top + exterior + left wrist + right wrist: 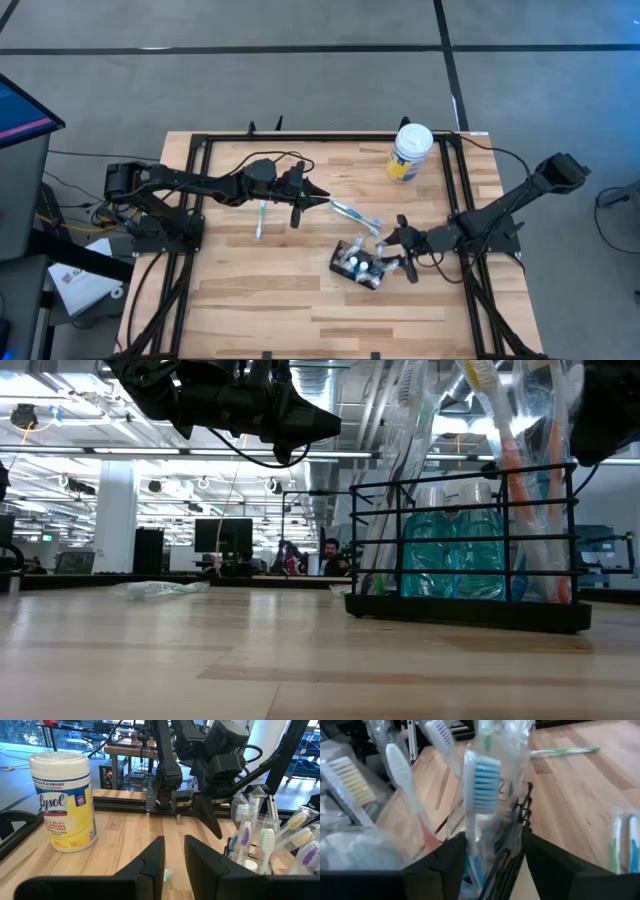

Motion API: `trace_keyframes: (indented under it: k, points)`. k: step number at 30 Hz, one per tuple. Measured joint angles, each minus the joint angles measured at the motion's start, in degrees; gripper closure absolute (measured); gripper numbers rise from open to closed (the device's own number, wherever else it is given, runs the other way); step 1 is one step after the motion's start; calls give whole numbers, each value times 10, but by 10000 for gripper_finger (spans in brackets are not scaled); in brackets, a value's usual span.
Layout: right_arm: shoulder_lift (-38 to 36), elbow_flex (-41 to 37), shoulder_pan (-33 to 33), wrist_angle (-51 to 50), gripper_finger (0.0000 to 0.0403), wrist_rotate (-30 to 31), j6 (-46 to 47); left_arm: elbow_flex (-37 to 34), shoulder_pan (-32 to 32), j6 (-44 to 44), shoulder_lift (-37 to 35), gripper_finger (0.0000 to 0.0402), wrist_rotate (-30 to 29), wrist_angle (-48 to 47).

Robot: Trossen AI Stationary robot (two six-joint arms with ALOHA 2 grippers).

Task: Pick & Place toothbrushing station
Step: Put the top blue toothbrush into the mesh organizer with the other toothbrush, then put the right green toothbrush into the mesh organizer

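High view: the toothbrushing station [359, 265] (a black wire holder stuffed with wrapped brushes) stands on the wooden table [260, 310], right of centre near the front. The right gripper [398, 254] is at its end, fingers spread apart around the rack. Farther back, the left gripper [308, 198] hovers mid-table, fingers narrowly parted and holding nothing, above a packaged toothbrush [356, 215].

Seen from above: toothbrushing station [360, 266] right of centre on the tabletop [260, 300], toward the near edge, with the right end effector [391, 254] at its right end. Wrapped toothbrush [356, 214] just behind it. Wrapped toothbrush [261, 218] farther left, beside the left end effector [312, 198]. Wipes tub [409, 152] at the far edge.
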Motion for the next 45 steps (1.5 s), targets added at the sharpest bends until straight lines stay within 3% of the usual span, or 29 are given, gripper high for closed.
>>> trace_keyframes:
  k: [7, 23, 31, 45]
  points:
    - [-36, 0, -7, -32, 203, 0, 3, 0, 0, 0, 0, 335, 0, -1]
    - [-128, 0, -6, -129, 240, 1, 5, 0, 0, 24, 0, 335, -4, -62]
    - [-127, 0, -6, -160, 255, 1, 20, 0, 1, 55, 5, 335, -66, -93]
    - [-127, 0, -16, -175, 287, 4, 20, 0, 37, 110, 127, 335, -80, -82]
